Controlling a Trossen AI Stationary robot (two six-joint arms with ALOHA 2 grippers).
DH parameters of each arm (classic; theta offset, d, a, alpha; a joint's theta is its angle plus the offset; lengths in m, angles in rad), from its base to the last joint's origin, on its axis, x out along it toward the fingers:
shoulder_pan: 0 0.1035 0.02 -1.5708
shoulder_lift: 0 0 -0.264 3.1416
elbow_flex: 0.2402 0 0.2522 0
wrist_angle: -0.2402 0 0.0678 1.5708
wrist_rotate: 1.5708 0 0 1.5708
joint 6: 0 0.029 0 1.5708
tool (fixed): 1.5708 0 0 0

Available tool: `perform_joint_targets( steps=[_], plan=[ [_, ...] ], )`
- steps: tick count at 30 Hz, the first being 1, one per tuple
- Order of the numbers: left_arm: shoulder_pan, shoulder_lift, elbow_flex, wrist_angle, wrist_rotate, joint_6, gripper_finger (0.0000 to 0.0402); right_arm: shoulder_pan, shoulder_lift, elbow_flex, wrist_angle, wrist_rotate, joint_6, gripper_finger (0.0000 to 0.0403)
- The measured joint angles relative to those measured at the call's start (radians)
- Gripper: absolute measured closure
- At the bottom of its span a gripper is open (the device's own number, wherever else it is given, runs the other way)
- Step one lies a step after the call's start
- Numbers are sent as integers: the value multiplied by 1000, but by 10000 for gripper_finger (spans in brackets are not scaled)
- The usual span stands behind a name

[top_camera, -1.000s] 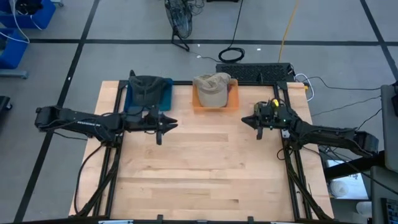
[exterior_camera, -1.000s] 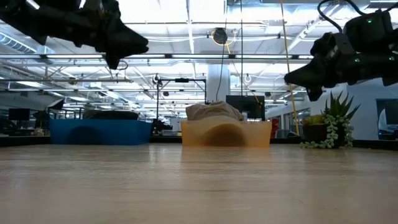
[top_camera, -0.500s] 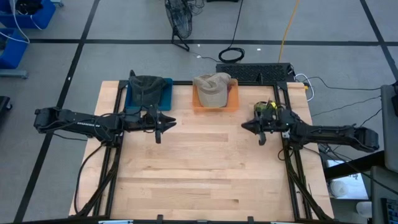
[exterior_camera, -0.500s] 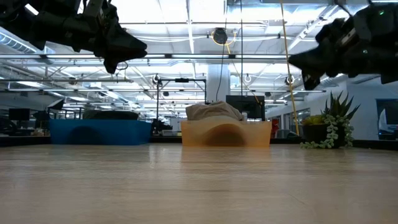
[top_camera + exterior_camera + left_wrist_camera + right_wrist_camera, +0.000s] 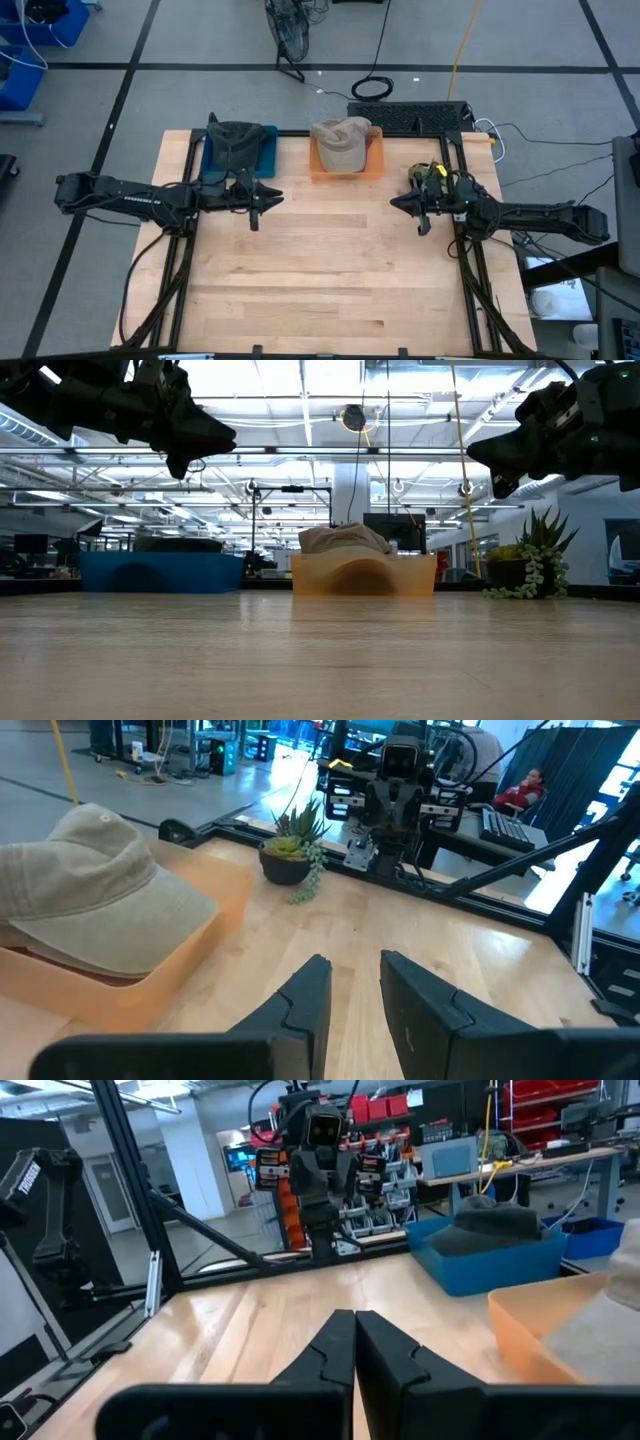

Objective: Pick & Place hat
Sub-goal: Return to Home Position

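While both hang above the table (image 5: pixel 320 270), the left gripper (image 5: pixel 275 197) is empty, fingers slightly parted; the right gripper (image 5: pixel 396 203) is empty, fingers together. The tan cap (image 5: pixel 340 142) lies in the far orange bin (image 5: pixel 375 162).

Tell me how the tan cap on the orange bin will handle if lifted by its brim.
The tan cap would probably flop: its crown looks soft and creased. It is likely light, being thin fabric heaped above the rim of the orange bin. The brim looks stiffer, so it is likely the better grip.
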Motion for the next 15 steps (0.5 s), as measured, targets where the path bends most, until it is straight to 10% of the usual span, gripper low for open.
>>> perform_joint_targets(
  steps=[15],
  plan=[
    [-9, 0, 0, -20, -9, -20, 309, 0, -93, -1, -190, -27, -72, 403]
  ],
)
